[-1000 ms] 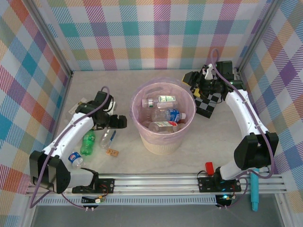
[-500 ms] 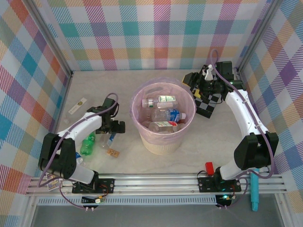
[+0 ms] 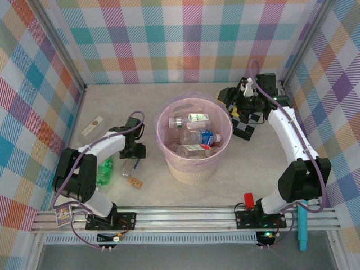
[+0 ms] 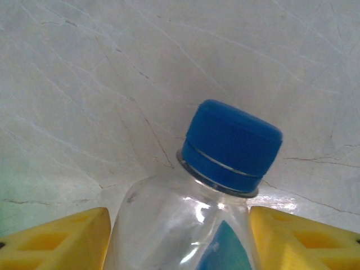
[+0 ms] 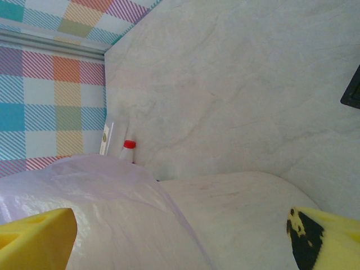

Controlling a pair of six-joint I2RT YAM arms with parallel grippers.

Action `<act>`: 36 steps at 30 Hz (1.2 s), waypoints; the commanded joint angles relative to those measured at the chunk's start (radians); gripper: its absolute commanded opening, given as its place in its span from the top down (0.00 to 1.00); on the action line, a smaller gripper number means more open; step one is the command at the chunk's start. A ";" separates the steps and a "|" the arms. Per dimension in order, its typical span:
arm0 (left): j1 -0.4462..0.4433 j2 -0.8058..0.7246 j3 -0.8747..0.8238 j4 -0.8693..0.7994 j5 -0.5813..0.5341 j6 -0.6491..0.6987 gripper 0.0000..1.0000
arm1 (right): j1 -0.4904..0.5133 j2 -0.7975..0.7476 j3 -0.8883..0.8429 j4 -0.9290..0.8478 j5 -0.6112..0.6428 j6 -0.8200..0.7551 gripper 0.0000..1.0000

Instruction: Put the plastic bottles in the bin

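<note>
A clear bottle with a blue cap (image 4: 232, 145) lies on the table, and my left gripper (image 4: 180, 239) is closing around its shoulder, a yellow finger (image 4: 62, 239) on each side. From above, that gripper (image 3: 135, 152) sits low over the bottle (image 3: 129, 167), left of the bin (image 3: 224, 147). A green bottle (image 3: 104, 171) lies beside it. Several bottles (image 3: 198, 137) rest inside the pink-lined bin. My right gripper (image 3: 235, 104) hangs open and holding nothing at the bin's far right; its wrist view looks over the pink bag (image 5: 101, 214). A red cap (image 5: 129, 144) peeks past the rim.
A small brown block (image 3: 134, 181) lies near the clear bottle. A white strip (image 3: 93, 126) lies by the left wall. The black-and-white checkerboard (image 3: 245, 125) leans under the right arm. A red object (image 3: 248, 198) sits on the front rail.
My left arm has brought its gripper down onto the clear bottle. The right arm has barely moved.
</note>
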 commanded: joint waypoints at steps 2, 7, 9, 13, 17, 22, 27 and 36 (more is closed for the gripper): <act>0.004 -0.017 0.065 -0.044 -0.005 0.025 0.42 | -0.003 -0.038 0.021 -0.011 0.005 -0.020 0.04; 0.004 -0.065 0.135 -0.101 -0.007 0.044 0.49 | -0.005 -0.039 0.028 -0.010 0.003 -0.012 0.04; 0.004 -0.078 0.170 -0.124 -0.007 0.052 0.50 | -0.005 -0.048 0.027 -0.012 0.009 -0.010 0.04; 0.004 -0.105 0.234 -0.164 -0.007 0.066 0.51 | -0.006 -0.061 0.026 -0.021 0.019 -0.017 0.04; 0.004 -0.132 0.322 -0.227 -0.055 0.100 0.52 | -0.008 -0.065 0.025 -0.021 0.019 -0.022 0.04; 0.004 -0.146 0.478 -0.280 -0.082 0.172 0.54 | -0.008 -0.064 0.019 -0.010 0.013 -0.024 0.04; -0.005 -0.133 0.682 -0.298 -0.082 0.251 0.54 | -0.008 -0.073 0.011 -0.009 0.017 -0.025 0.04; -0.133 -0.124 0.958 -0.234 -0.128 0.401 0.56 | -0.014 -0.087 -0.007 -0.012 0.027 -0.027 0.04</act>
